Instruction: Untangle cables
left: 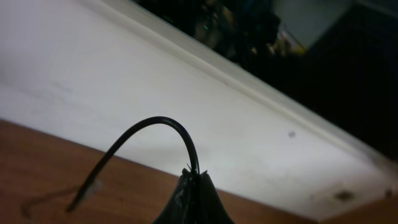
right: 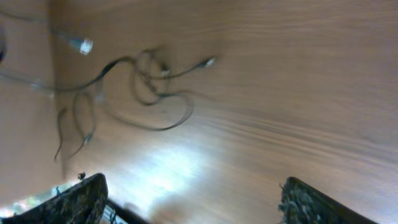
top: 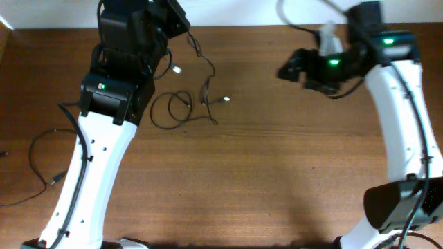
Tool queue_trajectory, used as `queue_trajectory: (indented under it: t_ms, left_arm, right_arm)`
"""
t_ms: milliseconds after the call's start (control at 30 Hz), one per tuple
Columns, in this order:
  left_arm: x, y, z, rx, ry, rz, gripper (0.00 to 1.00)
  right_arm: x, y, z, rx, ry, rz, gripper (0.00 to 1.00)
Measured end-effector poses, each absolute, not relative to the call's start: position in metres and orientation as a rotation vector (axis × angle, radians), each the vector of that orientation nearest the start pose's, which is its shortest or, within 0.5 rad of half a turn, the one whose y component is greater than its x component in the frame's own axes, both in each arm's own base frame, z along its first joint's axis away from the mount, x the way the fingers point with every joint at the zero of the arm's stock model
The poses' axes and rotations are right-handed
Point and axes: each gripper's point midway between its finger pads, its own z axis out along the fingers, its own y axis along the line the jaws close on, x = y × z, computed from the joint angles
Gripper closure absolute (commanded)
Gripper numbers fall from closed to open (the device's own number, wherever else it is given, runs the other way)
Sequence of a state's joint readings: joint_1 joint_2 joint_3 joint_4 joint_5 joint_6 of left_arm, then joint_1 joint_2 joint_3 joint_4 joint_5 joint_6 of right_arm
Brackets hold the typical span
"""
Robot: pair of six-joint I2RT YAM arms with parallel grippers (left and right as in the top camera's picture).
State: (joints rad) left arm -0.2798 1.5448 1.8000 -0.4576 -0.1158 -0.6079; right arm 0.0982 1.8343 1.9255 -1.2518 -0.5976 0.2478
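Observation:
The cables (top: 185, 104) lie as thin black loops with small silver plug ends on the brown table, left of centre at the back. My left gripper (left: 196, 177) is shut on one black cable (left: 149, 127), which arches up out of its fingertips and down to the left. In the overhead view that gripper (top: 181, 26) is raised at the table's back edge, with a strand hanging from it down to the loops. My right gripper (right: 189, 199) is open and empty, raised at the back right (top: 291, 67). The cables also show in the right wrist view (right: 146, 87).
A white wall (left: 186, 87) runs behind the table's back edge. A separate thin black cord (top: 41, 162) curls at the left edge beside the left arm. The arm bases stand at the front left and front right.

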Motion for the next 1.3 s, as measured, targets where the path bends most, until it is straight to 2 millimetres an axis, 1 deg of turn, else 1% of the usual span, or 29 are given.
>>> queue_trajectory:
  t_ms: [33, 133, 200, 233, 333, 367, 433, 533, 633, 733, 767, 833, 867, 900, 967, 1033, 1067, 1100, 1167, 1267, 1300]
  left_arm:
    - [0.463, -0.107, 0.449, -0.434, 1.749, -0.540, 1.00]
    - [0.464, -0.099, 0.449, -0.523, 1.722, -0.546, 1.00]
    - [0.464, -0.091, 0.450, -0.590, 1.693, -0.539, 1.00]
    - [0.465, -0.088, 0.453, -0.614, 1.674, -0.535, 1.00]
    - [0.466, -0.083, 0.458, -0.643, 1.637, -0.535, 1.00]
    - [0.466, -0.083, 0.460, -0.646, 1.628, -0.537, 1.00]
    - [0.466, -0.082, 0.462, -0.650, 1.621, -0.539, 1.00]
    - [0.466, -0.082, 0.465, -0.651, 1.609, -0.541, 1.00]
    - [0.466, -0.082, 0.465, -0.651, 1.609, -0.541, 1.00]
    - [0.466, -0.084, 0.464, -0.642, 1.615, -0.553, 1.00]
    - [0.466, -0.086, 0.464, -0.636, 1.619, -0.560, 1.00]
    - [0.466, -0.088, 0.464, -0.629, 1.626, -0.569, 1.00]
    - [0.466, -0.088, 0.463, -0.627, 1.631, -0.569, 1.00]
    - [0.466, -0.088, 0.463, -0.627, 1.630, -0.570, 1.00]
    - [0.466, -0.088, 0.463, -0.627, 1.632, -0.569, 1.00]
    - [0.466, -0.088, 0.463, -0.627, 1.632, -0.570, 1.00]
    - [0.466, -0.088, 0.463, -0.627, 1.632, -0.569, 1.00]
    - [0.466, -0.088, 0.462, -0.628, 1.635, -0.568, 1.00]
    - [0.465, -0.088, 0.458, -0.631, 1.652, -0.559, 1.00]
    - [0.464, -0.086, 0.449, -0.631, 1.686, -0.527, 1.00]
    - [0.463, -0.086, 0.448, -0.608, 1.697, -0.505, 1.00]
  right_arm:
    - [0.399, 0.162, 0.256, -0.048, 2.690, 0.940, 0.12]
    - [0.401, 0.207, 0.265, -0.128, 2.630, 0.977, 0.12]
    - [0.405, 0.230, 0.271, -0.155, 2.575, 1.007, 0.12]
    - [0.407, 0.244, 0.270, -0.163, 2.551, 1.031, 0.12]
    - [0.416, 0.261, 0.253, -0.194, 2.502, 1.052, 0.12]
    - [0.417, 0.266, 0.238, -0.208, 2.496, 1.055, 0.12]
    - [0.420, 0.272, 0.220, -0.251, 2.467, 1.059, 0.12]
    - [0.416, 0.286, 0.198, -0.340, 2.408, 1.105, 0.12]
    - [0.410, 0.299, 0.188, -0.400, 2.371, 1.126, 0.12]
    - [0.412, 0.315, 0.191, -0.470, 2.292, 1.130, 0.12]
    - [0.416, 0.320, 0.189, -0.478, 2.273, 1.120, 0.16]
    - [0.421, 0.328, 0.178, -0.488, 2.262, 1.106, 0.27]
    - [0.425, 0.330, 0.173, -0.487, 2.258, 1.100, 0.28]
    - [0.427, 0.331, 0.169, -0.483, 2.258, 1.095, 0.30]
    - [0.435, 0.331, 0.157, -0.469, 2.265, 1.060, 0.39]
    - [0.440, 0.329, 0.149, -0.448, 2.274, 1.026, 0.59]
    - [0.442, 0.328, 0.147, -0.447, 2.276, 1.016, 0.76]
    - [0.443, 0.327, 0.145, -0.438, 2.280, 1.009, 0.85]
    - [0.445, 0.324, 0.145, -0.412, 2.288, 1.015, 0.96]
    - [0.446, 0.315, 0.146, -0.350, 2.316, 1.096, 0.96]
    - [0.451, 0.302, 0.145, -0.313, 2.336, 1.115, 0.96]
